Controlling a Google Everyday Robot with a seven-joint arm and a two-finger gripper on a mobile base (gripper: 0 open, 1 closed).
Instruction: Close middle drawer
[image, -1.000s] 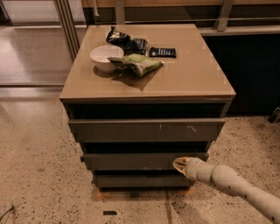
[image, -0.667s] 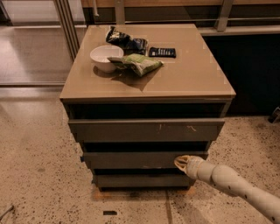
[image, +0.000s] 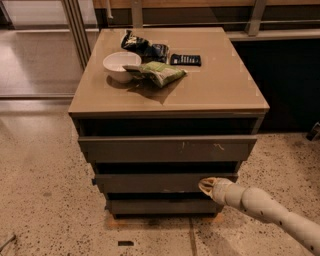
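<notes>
The cabinet (image: 210, 87) is a squat, boxy unit with a smooth tan top surface and three wide, flat, handleless dark grey-brown fronts stacked below it. The middle drawer (image: 150, 183) sits between the other two on the cabinet's front face. It is a plain, unmarked slab drawn a little way out, with a dark strip of its box interior showing just above the front. What lies in that interior cannot be made out. The top drawer (image: 150, 149) stands out further from the cabinet and carries small white scuffs near its right end. The bottom drawer (image: 160, 206) is the most tucked in.

The gripper (image: 207, 185) is at the cabinet's front, at the right part of the middle drawer's face and touching it. It is a pale, tapered tip on a cream, rounded, segmented arm (image: 265, 207) that reaches in from the lower right. The fingers seem drawn together into one blunt nub, clenched on nothing.

On the cabinet's top, towards the back left, stands a round white bowl (image: 121, 66) with a plain white inside. A crinkled green snack bag (image: 159, 73) leans against the bowl's right side. A glossy dark bag (image: 145, 49) lies behind them, and a flat black rectangular item (image: 185, 59) lies just to its right. Around the cabinet's base spreads a speckled beige stone floor (image: 45, 195).
</notes>
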